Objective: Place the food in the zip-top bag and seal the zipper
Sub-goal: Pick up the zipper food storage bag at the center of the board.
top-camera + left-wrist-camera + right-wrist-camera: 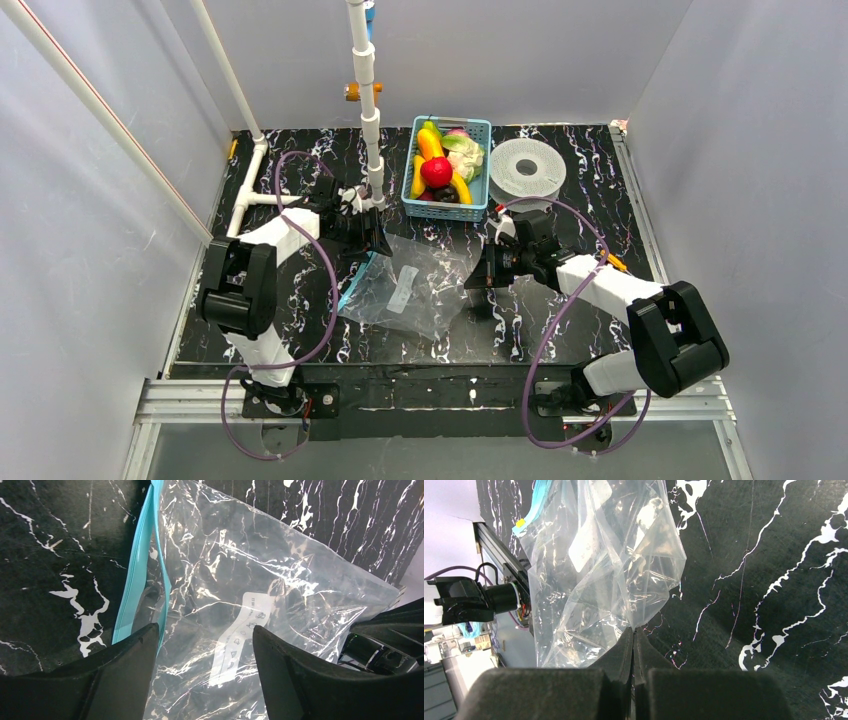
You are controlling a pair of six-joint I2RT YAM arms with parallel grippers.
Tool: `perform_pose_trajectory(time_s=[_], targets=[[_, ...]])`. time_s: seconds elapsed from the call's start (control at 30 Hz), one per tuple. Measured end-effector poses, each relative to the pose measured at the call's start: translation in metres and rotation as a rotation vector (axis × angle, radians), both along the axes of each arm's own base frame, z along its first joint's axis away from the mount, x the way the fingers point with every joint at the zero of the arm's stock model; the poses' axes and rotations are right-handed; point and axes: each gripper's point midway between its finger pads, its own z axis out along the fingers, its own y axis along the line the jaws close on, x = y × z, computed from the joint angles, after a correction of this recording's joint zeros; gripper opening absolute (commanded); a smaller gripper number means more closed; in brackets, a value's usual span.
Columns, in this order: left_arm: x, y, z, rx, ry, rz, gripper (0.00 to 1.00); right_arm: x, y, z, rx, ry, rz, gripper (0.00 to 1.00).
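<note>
Zip-top bag [410,285], centre of bench [592,165]: limp, slippery film; zipper [137,580] judged firmest hold. Right gripper [634,632] clamped on its film, left gripper [204,632] spread open at zipper. Food [437,172] in basket [445,211], far edge.

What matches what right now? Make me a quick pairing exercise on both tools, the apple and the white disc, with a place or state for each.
Things:
1. left tool
2. right tool
3. apple
4. white disc

Places or states:
A. lying in the basket
B. shut on an edge of the bag
C. open, over the bag near its blue strip
D. right of the basket in the top view

Pairs: 1-C, 2-B, 3-A, 4-D
</note>
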Motion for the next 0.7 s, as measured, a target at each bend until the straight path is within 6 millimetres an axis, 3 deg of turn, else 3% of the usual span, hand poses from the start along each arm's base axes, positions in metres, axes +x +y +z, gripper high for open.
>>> perform_pose_trajectory(time_s=[0.27,0.37,0.43,0.53,0.57,0.7], targets=[[-0.003,-0.004,-0.012,-0.007,0.067,-0.017,0.64,-0.001,0.0,0.0,0.0,0.002,0.001,0.01],[-0.004,-0.002,-0.019,0.011,0.088,-0.021,0.6,-0.001,-0.001,0.0,-0.002,0.006,0.001,0.01],[-0.006,-0.001,-0.021,0.02,0.097,-0.026,0.46,-0.001,-0.001,0.0,-0.002,0.006,0.001,0.01],[-0.007,-0.001,-0.021,0.027,0.099,-0.035,0.1,-0.002,-0.001,-0.001,-0.004,0.008,0.002,0.01],[-0.008,-0.002,-0.02,0.03,0.094,-0.047,0.03,-0.002,-0.001,-0.001,-0.007,0.009,0.003,0.01],[-0.009,-0.001,-0.016,0.048,0.074,-0.066,0.0,-0.002,-0.006,-0.003,-0.045,0.005,0.008,0.01]])
